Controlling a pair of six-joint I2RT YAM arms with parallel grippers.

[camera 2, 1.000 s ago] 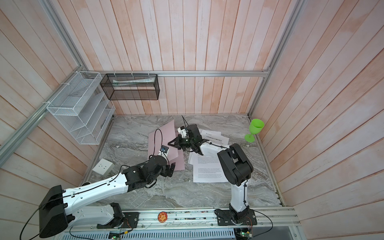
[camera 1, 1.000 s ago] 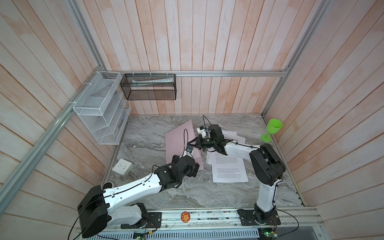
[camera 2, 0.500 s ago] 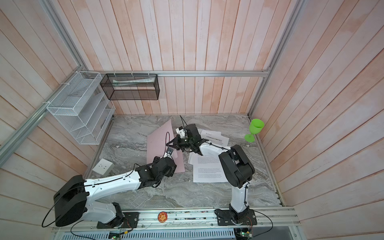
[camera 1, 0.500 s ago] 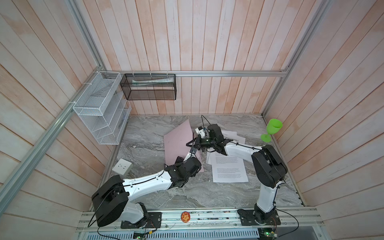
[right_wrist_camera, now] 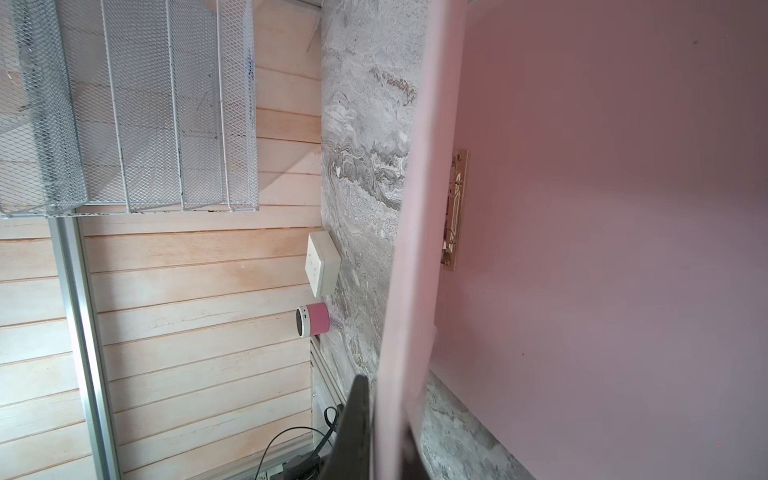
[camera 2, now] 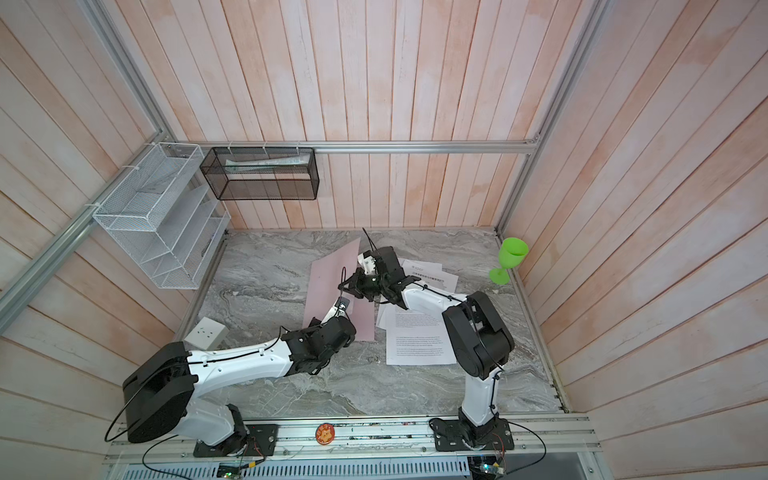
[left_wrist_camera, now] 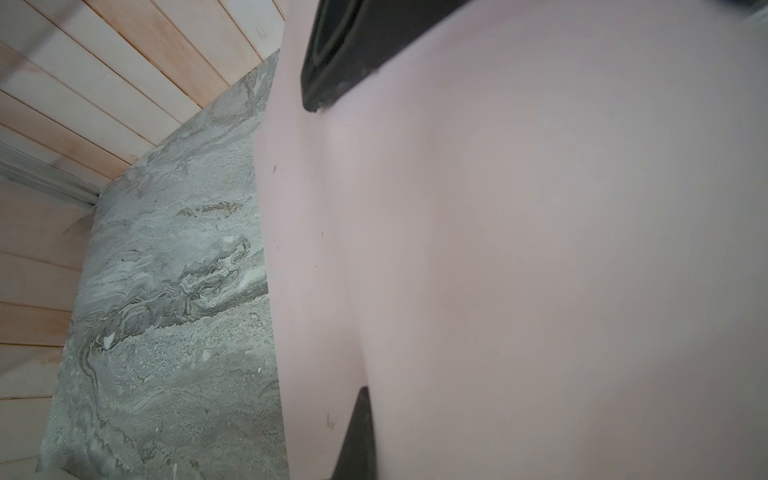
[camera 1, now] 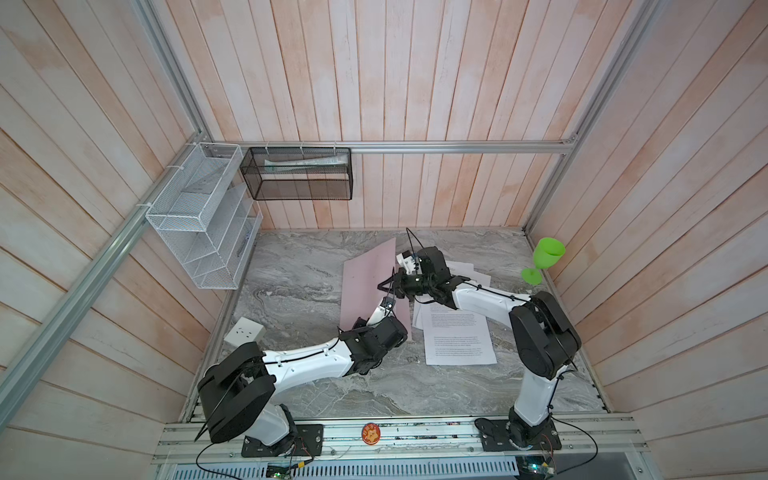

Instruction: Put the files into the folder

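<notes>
- Right wrist view: the folder (right_wrist_camera: 623,208) stands open, its metal clip (right_wrist_camera: 455,208) on the inner spine. The edge of the raised cover runs past a dark finger (right_wrist_camera: 353,419).
- In both top views the folder lies in the middle of the bench (camera 1: 299,291), with its left-hinged cover lifted off the lower leaf.
- The right tool (camera 1: 384,286) reaches in from the right and is clenched on the far part of that cover's free edge.
- The left tool (camera 1: 390,303) is just nearer, clenched on the same cover.
- Pink fills the left wrist view beside one finger (left_wrist_camera: 357,436).
- The files (camera 1: 457,340) lie flat outside the folder, just to its right, under the right arm.
- A green goblet (camera 1: 544,257) stands at the far right.
</notes>
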